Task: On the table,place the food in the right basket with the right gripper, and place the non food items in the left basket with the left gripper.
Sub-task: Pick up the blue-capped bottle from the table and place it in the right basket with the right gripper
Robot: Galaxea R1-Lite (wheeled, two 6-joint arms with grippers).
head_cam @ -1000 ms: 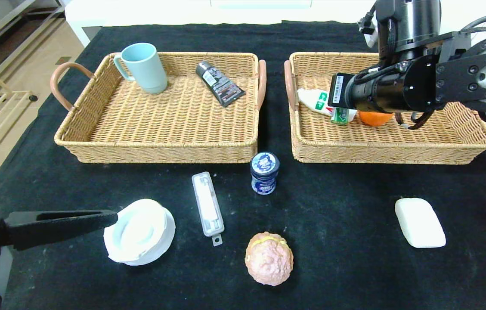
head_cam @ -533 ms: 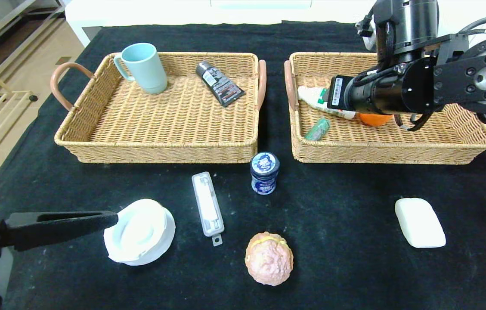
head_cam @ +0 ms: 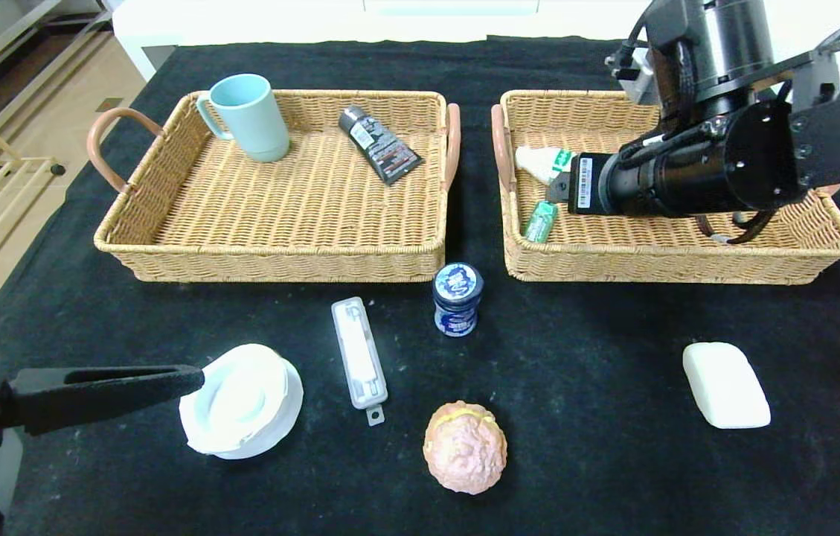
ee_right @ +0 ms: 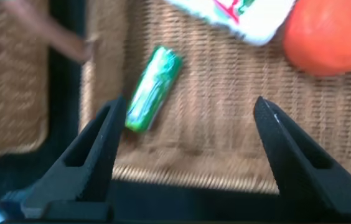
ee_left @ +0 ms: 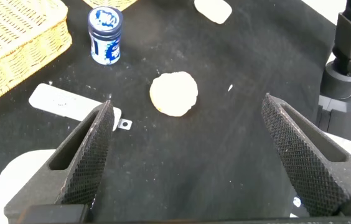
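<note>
Food still out on the table [head_cam: 576,357]: the bun-like ball [head_cam: 465,446] is parked nearest, the blue jar [head_cam: 457,298] further back by the baskets. Beyond, the green gum pack [ee_right: 153,89] is seen lying loose in the right basket [head_cam: 672,253], near the orange [ee_right: 331,34], under the right gripper [ee_right: 191,155] (jaws spread, nothing held). Left gripper [ee_left: 194,155] is kept wide apart by the white dish [head_cam: 241,400].

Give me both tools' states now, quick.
Left gripper: open, empty, beside the white dish.
Right gripper: open, empty, over the right basket.
</note>
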